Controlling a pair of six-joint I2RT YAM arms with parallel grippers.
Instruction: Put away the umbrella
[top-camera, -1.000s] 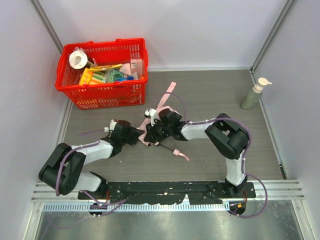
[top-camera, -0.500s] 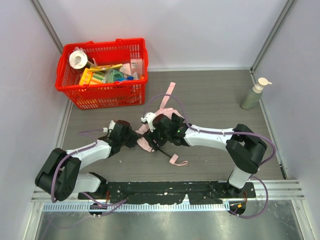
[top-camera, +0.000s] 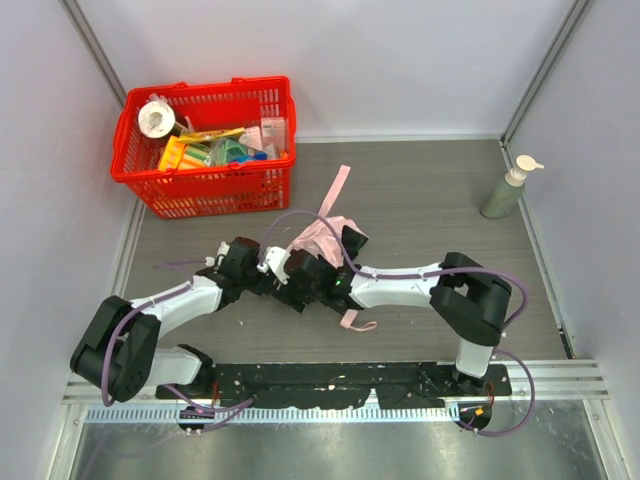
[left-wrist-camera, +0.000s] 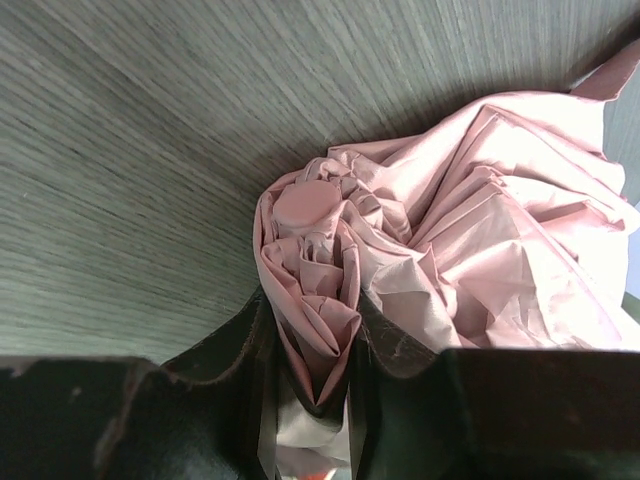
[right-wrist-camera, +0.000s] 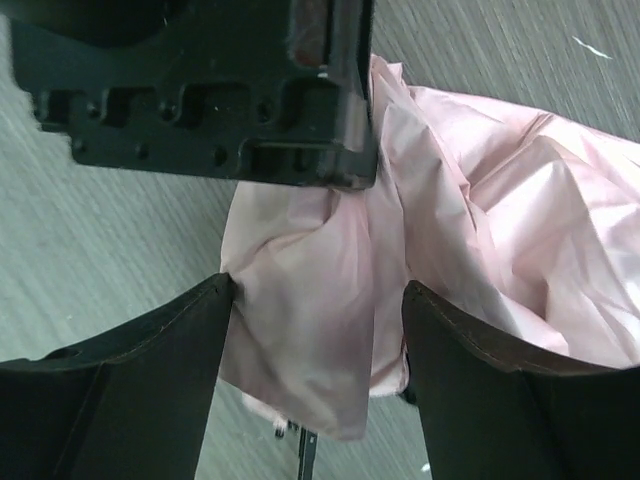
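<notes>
At the middle of the table (top-camera: 430, 200), the left gripper (left-wrist-camera: 312, 335) pinches a fold of the umbrella (left-wrist-camera: 470, 250), whose pale pink fabric lies bunched on the wood. Just beside it, the right gripper (right-wrist-camera: 318, 300) has its fingers spread wide, with loose fabric between them. The red basket (top-camera: 215, 190) sits well apart, far left.

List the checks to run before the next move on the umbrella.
1. Left fingers pinching umbrella fabric: ok.
2. Right fingers closed on fabric: not ok; they straddle a fold.
3. Canopy bundled tight: not ok, loose and crumpled.
4. Strap wrapped round: not ok, trailing loose.
5. Basket clear of both arms: ok.
</notes>
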